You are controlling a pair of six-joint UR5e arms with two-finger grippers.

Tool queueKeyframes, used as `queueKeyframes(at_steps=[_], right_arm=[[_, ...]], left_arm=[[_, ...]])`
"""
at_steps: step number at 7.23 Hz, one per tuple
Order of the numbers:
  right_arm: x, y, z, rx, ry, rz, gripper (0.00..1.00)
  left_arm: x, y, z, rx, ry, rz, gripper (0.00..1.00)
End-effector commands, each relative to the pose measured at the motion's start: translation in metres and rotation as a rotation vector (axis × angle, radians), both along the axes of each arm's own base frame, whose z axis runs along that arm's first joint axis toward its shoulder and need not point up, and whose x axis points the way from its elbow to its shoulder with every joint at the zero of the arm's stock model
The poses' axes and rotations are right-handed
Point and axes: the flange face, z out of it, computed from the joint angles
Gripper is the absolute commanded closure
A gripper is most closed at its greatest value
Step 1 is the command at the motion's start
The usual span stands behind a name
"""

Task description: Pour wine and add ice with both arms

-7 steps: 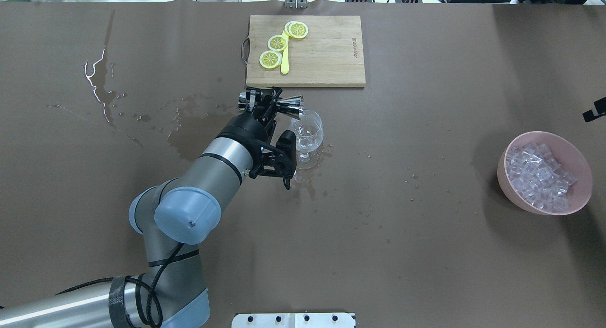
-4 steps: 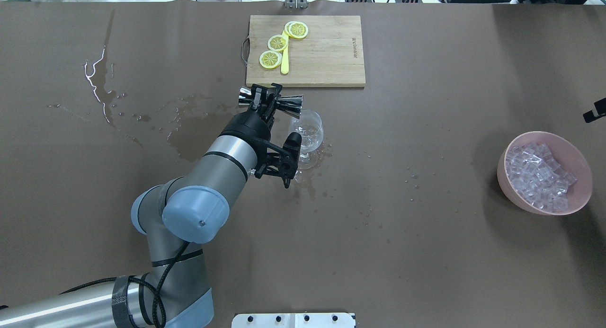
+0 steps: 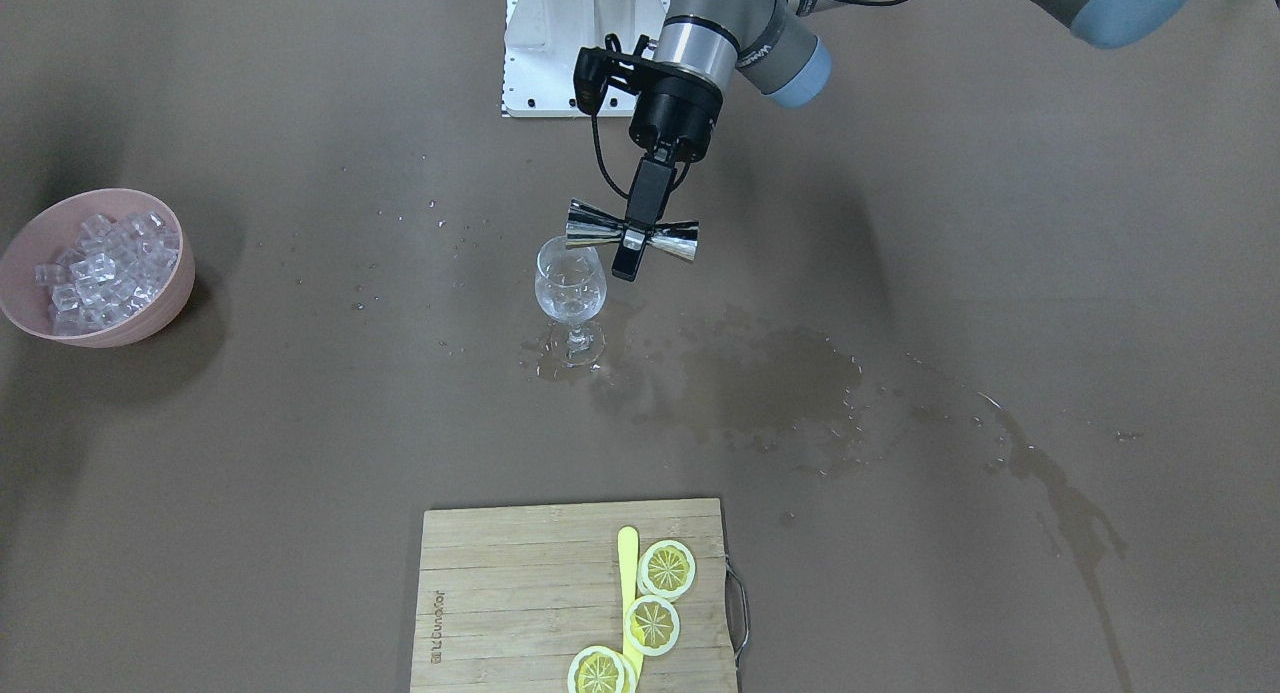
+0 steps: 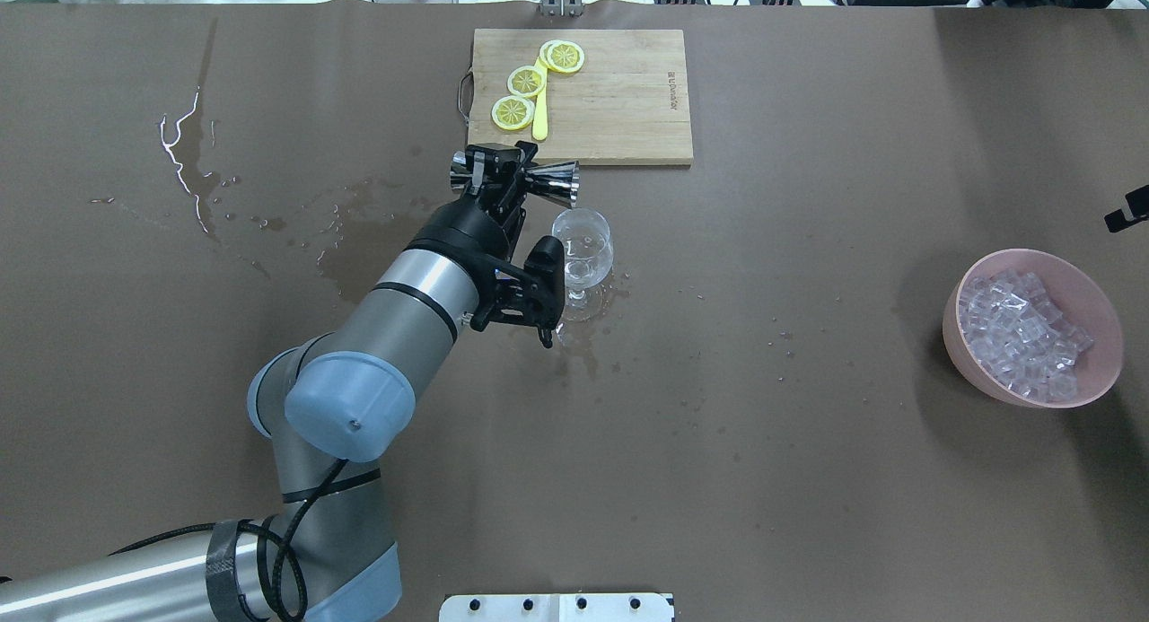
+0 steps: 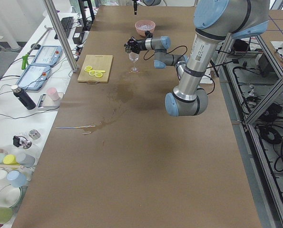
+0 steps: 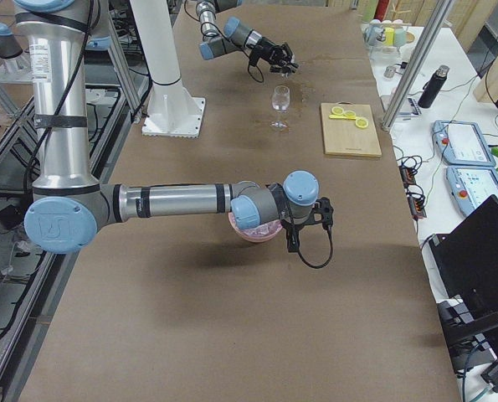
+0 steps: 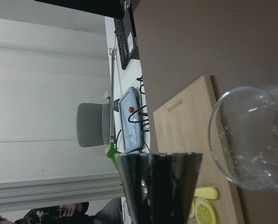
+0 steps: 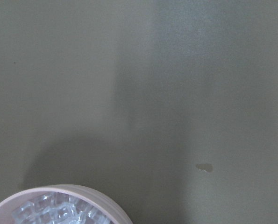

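Observation:
My left gripper [image 4: 504, 175] is shut on the waist of a steel jigger [image 4: 555, 182], held on its side just beyond the rim of the wine glass [image 4: 583, 245]. In the front view the jigger [image 3: 590, 225] hangs level with the glass's rim [image 3: 570, 285]. A little clear wine [image 3: 571, 301] lies in the glass. Ice cubes [image 4: 1023, 333] fill a pink bowl [image 4: 965, 348] at the far right. My right arm's wrist [image 6: 302, 194] hovers by that bowl [image 6: 247, 232]. I cannot tell how its fingers stand.
A wooden cutting board [image 4: 619, 101] with lemon slices [image 4: 513, 112] and a yellow tool lies behind the glass. Wet spill patches [image 4: 359, 236] spread left of the glass and around its foot. A white stand base [image 3: 585, 48] sits at the robot's side.
My left gripper has raised the jigger a little. The glass and the bowl have not moved.

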Motion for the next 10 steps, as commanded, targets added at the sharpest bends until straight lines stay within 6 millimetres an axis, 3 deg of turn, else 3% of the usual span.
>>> queueKeyframes(at_steps=[1, 2, 3, 4, 5, 6, 7, 8, 9, 10], right_arm=[[0.001, 0.000, -0.001, 0.005, 0.002, 0.001, 0.00], [0.001, -0.001, -0.002, 0.010, 0.007, 0.002, 0.00], [0.001, -0.004, -0.004, 0.016, 0.012, 0.004, 0.00], [0.000, -0.008, -0.009, 0.026, 0.009, 0.005, 0.00], [-0.001, -0.009, -0.009, 0.029, 0.016, 0.005, 0.00], [0.000, -0.010, -0.013, 0.041, 0.019, 0.008, 0.00], [-0.001, -0.023, -0.020, 0.061, 0.041, 0.017, 0.00], [-0.001, -0.027, -0.027, 0.078, 0.053, 0.023, 0.00], [-0.001, -0.027, -0.035, 0.094, 0.049, 0.024, 0.00], [0.000, -0.028, -0.038, 0.099, 0.048, 0.025, 0.00]], left_arm=[[-0.036, -0.033, 0.032, -0.165, 0.336, -0.026, 1.00], [-0.045, -0.037, 0.074, -0.278, 0.485, -0.038, 1.00], [-0.072, -0.047, 0.140, -0.408, 0.611, -0.086, 1.00], [-0.105, -0.067, 0.164, -0.474, 0.690, -0.040, 1.00], [-0.139, -0.077, 0.212, -0.566, 0.774, -0.105, 1.00], [-0.179, -0.085, 0.256, -0.679, 0.882, -0.152, 1.00], [-0.240, -0.098, 0.292, -0.749, 0.915, -0.139, 1.00], [-0.284, -0.122, 0.338, -0.887, 0.972, -0.169, 1.00], [-0.303, -0.130, 0.379, -0.934, 1.075, -0.221, 1.00], [-0.308, -0.127, 0.438, -0.892, 1.116, -0.196, 1.00]])
